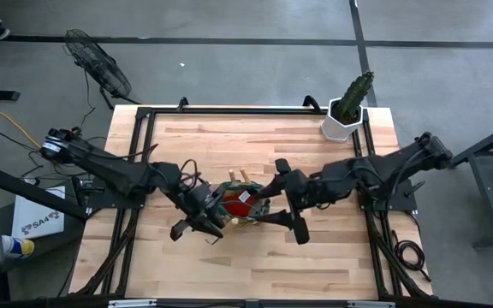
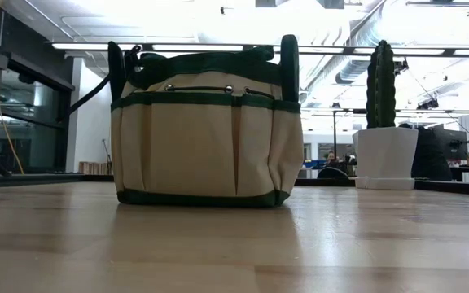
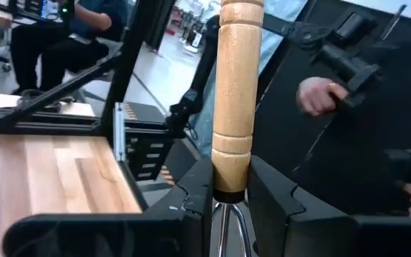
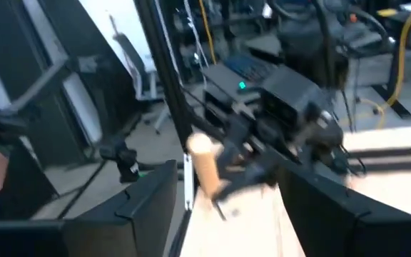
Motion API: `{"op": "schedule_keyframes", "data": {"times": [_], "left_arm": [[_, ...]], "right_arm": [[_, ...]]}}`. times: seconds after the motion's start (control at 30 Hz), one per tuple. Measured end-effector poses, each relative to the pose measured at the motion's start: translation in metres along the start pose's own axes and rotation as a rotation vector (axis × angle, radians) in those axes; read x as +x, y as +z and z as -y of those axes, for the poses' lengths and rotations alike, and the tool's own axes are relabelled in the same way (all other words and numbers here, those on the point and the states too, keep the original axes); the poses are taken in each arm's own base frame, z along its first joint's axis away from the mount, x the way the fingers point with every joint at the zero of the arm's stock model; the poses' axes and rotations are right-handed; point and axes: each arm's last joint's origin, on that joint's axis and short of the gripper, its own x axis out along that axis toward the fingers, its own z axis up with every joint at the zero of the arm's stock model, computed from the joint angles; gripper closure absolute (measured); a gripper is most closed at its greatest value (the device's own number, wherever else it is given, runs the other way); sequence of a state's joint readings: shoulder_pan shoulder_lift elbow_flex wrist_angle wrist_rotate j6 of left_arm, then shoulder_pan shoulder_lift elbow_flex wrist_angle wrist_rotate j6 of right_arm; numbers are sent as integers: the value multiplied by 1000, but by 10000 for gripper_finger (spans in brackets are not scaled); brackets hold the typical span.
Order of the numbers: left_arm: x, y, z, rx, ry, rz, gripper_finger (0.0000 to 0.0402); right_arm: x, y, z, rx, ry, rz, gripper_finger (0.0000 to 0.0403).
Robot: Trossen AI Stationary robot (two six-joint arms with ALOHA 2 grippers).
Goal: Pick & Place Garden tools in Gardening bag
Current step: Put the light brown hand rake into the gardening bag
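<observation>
- High view: the gardening bag (image 1: 240, 205) sits near the middle of the wooden table (image 1: 255, 257), between the two arms, its mouth turned up and crowded with contents.
- In the bag's mouth: a red glove-like piece (image 1: 236, 198) with a white tag, and pale wooden handles (image 1: 236, 178) sticking up at the far edge.
- Left gripper (image 1: 202, 224): at the bag's left rim, on the near side. In the left wrist view its dark fingers (image 3: 191, 207) are closed about the base of a wooden-handled tool (image 3: 234, 100), gripping where the turned wood meets the metal shank; the handle stands upright between them.
- Right gripper (image 1: 282, 205): at the bag's right side. In the right wrist view its fingers (image 4: 148, 200) stand wide apart with nothing between them; a light wooden handle end (image 4: 204, 160) and the other arm's gripper show beyond, blurred.
- Low view: the bag (image 2: 206, 130) stands upright on the table, tan fabric with dark green trim and straps, outer pockets facing the camera. The grippers do not show here.
- Cactus (image 1: 354, 94) in a white pot (image 1: 341, 127): at the table's far right corner, well apart from the bag.
- Floor fan (image 1: 97, 64): off the table, beyond its far left corner.
- People: a person's hands (image 3: 320, 93) show in the room behind, in the left wrist view.
</observation>
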State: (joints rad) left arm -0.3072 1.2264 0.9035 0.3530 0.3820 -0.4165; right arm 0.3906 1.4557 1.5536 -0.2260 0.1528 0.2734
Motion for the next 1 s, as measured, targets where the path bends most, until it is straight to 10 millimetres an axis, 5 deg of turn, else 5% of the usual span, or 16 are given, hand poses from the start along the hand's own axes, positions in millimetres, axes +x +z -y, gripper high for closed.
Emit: {"op": "schedule_keyframes", "data": {"times": [0.33, 1.0], "left_arm": [[-1, 16, -20, 83, -96, 117, 347], [19, 9, -35, 132, -265, 199, 347]], "right_arm": [[28, -4, 7, -22, 42, 73, 167], [58, -11, 6, -14, 138, 169, 167]]}}
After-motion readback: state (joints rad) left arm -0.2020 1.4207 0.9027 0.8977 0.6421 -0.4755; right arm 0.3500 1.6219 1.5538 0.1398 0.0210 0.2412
